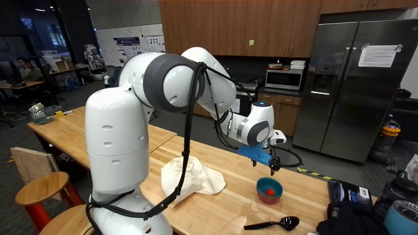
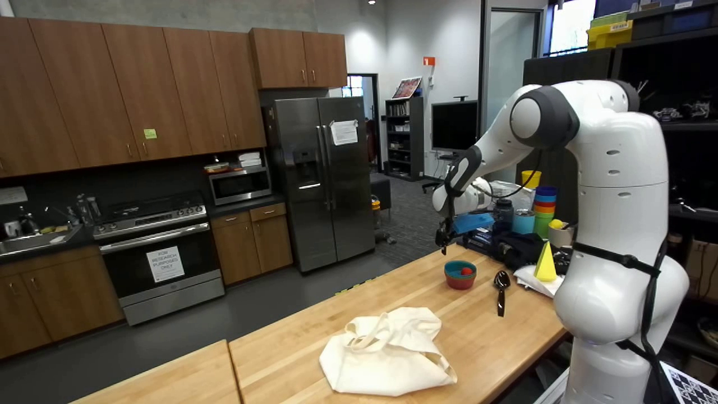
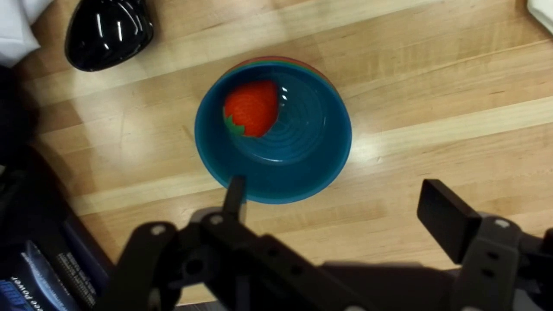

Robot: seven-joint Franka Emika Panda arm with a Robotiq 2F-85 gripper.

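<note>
My gripper point(image 3: 334, 185) is open and empty, with its two black fingers wide apart. It hovers above the table, and in an exterior view its fingertips point(image 1: 264, 169) are above and slightly behind a stack of bowls. The top bowl point(image 3: 298, 183) is teal, with green and red rims under it; the stack shows in both exterior views point(image 1: 269, 199) point(image 2: 460, 282). A red toy strawberry point(image 3: 252, 109) with a green leaf lies inside the teal bowl. In the wrist view the left finger overlaps the bowl's near rim. A black spoon point(image 1: 289, 223) lies on the table beside the bowls.
A crumpled cream cloth bag point(image 2: 387, 359) lies on the wooden table point(image 1: 235, 212). Near the bowls' end are a dark box point(image 1: 351, 193), black cloth point(image 1: 352, 219), a black bottle point(image 1: 396, 191), a light blue cup point(image 1: 401, 218), stacked coloured cups point(image 2: 544, 210) and a yellow wedge point(image 2: 544, 264).
</note>
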